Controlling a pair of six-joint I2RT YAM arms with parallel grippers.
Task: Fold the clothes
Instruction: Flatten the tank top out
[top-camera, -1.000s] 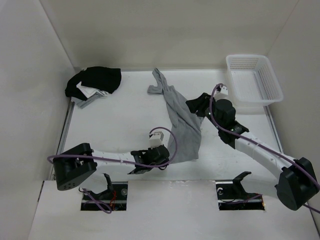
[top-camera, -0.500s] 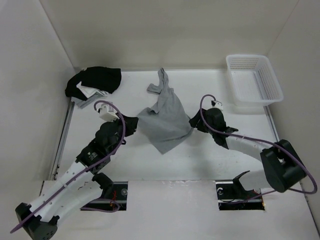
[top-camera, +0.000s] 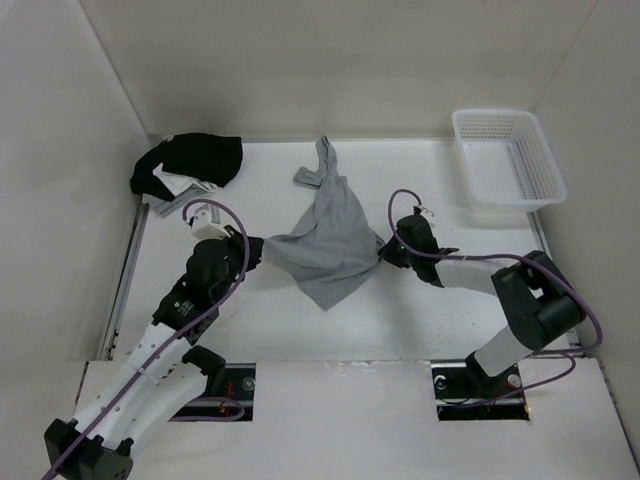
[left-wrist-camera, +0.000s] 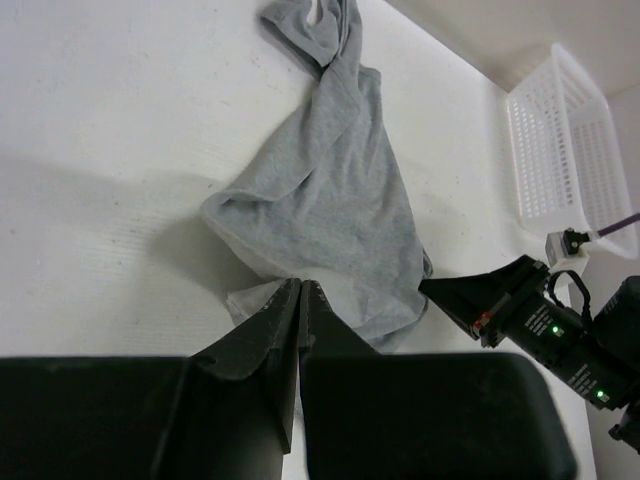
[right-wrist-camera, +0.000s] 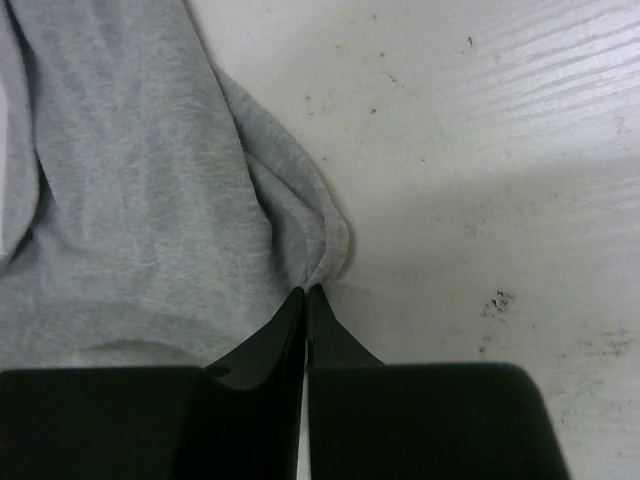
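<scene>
**A:** From above, where is the grey top (top-camera: 330, 240)?

**B:** In the middle of the table (top-camera: 450, 310). Its long axis runs far to near, with the straps toward the far side and a corner pointing at the arms. The left gripper (top-camera: 262, 250) and right gripper (top-camera: 383, 252) each pinch a side edge.

**A:** Left wrist?

**B:** The jaws are closed on a pale hem corner. The cloth stretches away, straps farthest.

**A:** Right wrist?

**B:** The jaws are clamped on a bunched fold of the edge, with fabric spreading left.
</scene>
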